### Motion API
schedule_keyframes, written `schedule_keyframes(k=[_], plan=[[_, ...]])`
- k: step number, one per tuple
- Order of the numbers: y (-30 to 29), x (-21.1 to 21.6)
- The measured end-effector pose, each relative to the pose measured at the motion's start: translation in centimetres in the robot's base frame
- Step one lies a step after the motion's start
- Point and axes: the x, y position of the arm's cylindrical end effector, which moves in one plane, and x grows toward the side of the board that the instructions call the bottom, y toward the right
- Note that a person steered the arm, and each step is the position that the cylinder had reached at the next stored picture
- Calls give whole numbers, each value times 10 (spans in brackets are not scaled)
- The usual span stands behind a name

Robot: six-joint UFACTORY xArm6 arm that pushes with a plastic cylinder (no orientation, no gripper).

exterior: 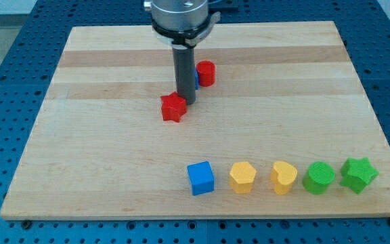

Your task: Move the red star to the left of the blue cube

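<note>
Camera view, one item per line, largest first.

Desk (100, 169): pale wooden board on a blue pegged base; carries every block.

Arm: grey round housing at the view's top, dark rod hanging straight down. No jaws are fitted, so nothing is open, closed or held. My tip (186, 102) sits at the red star's upper right edge, touching or just beside it.

Green star (358, 174): far right end of the row along the view's bottom.

Green round block (318, 177): just left of the green star.

Yellow heart-like block (284, 177) and yellow block (242, 177): next in the row, shapes only partly clear.

Blue cube (201, 178): left end of the row, bare board on its left side.

Red star (173, 107): mid-board, well above the blue cube and slightly to its left.

Red round block (206, 73): just right of the rod, with a sliver of something blue behind the rod.

Handling note, as judgement: the star needs to travel toward the view's bottom and a little left. The tip looks well placed for that; push through the star's middle so it does not spin away, and stop level with the cube without nudging it.
</note>
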Motion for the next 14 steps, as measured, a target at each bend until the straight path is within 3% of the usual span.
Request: schedule_keyframes(k=[3, 9, 14], plan=[[-51, 1], [-55, 109], [-52, 124]])
